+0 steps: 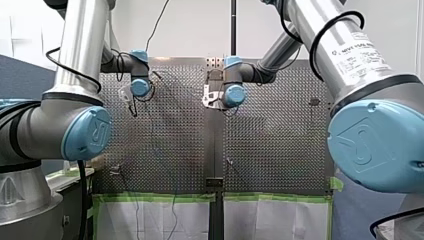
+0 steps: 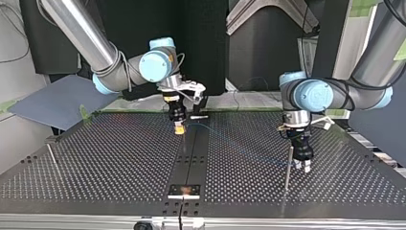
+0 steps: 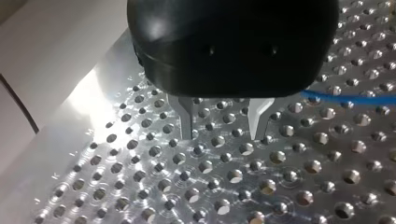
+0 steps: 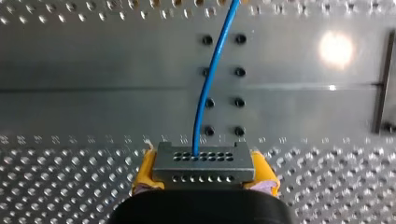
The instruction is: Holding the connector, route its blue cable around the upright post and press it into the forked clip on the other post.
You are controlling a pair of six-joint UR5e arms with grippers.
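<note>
- The connector (image 4: 204,162) is gripped between the yellow pads of the right end effector (image 2: 178,125), which is closed on it. In the top view it hangs just over the surface (image 2: 105,163), at the far middle.
- The left end effector (image 3: 223,122) is open. Nothing is held between its metal fingers, and the cable (image 4: 208,88) passes beside it, not between them.
- In the top view the left end effector is seen just beside a thin upright post (image 2: 287,167) at the right. A second post (image 2: 51,157) stands well apart at the left.
- The grasp is judged done. The cable is seen as a faint line running right and nearer, towards the right post, but whether it touches or bends round that post cannot be told.
- No forked clip can be made out on either post. The routing and the press into the clip are judged to be left.
- The connector's long axis lies from pad to pad, across the grip.
- Its holed face is turned away from the end effector, and the cable leaves that face and runs ahead over the surface.
</note>
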